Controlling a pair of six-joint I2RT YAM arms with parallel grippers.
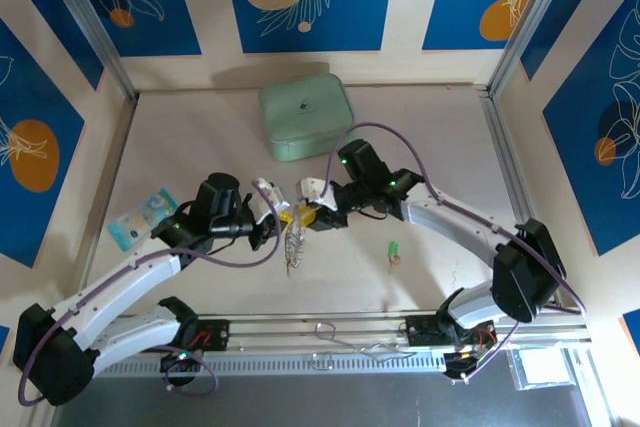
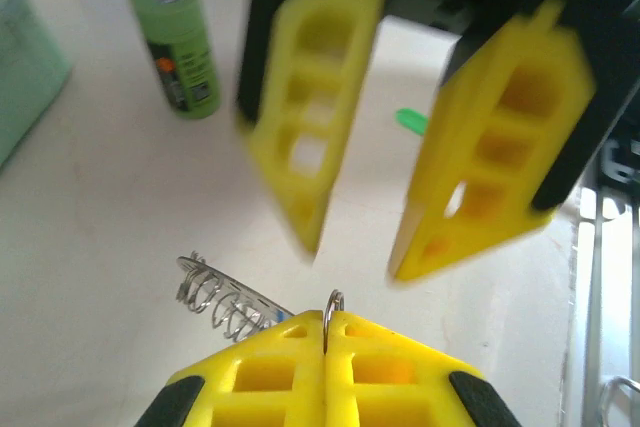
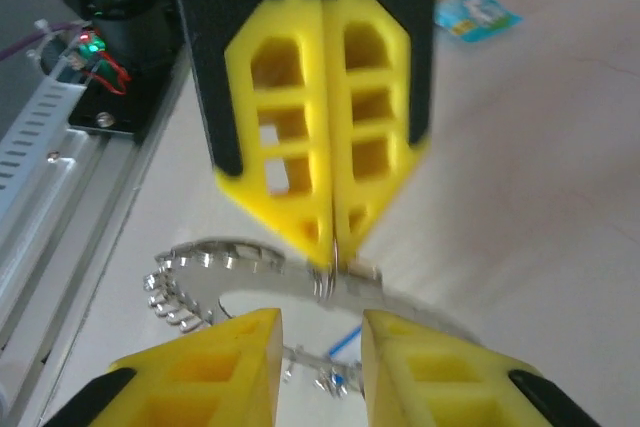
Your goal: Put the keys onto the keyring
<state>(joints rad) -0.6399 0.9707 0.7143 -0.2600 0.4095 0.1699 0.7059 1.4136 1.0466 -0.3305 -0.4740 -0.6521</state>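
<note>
Far left: a blue-printed packet (image 1: 143,217) lies flat, well apart from the work. The left gripper (image 2: 326,325) is clamped tight on a thin wire loop of the keyring (image 2: 222,294), whose coiled body juts out to one side, above the table. Facing it, the right gripper (image 3: 320,337) stands open with nothing between its jaws, just beside the pinched loop. What looks like the blue key (image 3: 345,342) shows as a sliver under the ring (too small to confirm). The green key (image 1: 394,250) lies alone on the table further right, near the right forearm. The red and yellow keys cannot be made out.

Procedure, as judged: hold the left grip fixed so the ring cannot rotate. Send the right gripper to the green key, pinch its plastic head, and present its hole to the ring's split end.

Clearance: open table surrounds the green key. The mint-green case (image 1: 306,117) sits at the rear, and the frame rail (image 1: 250,325) along the near edge limits a low approach
</note>
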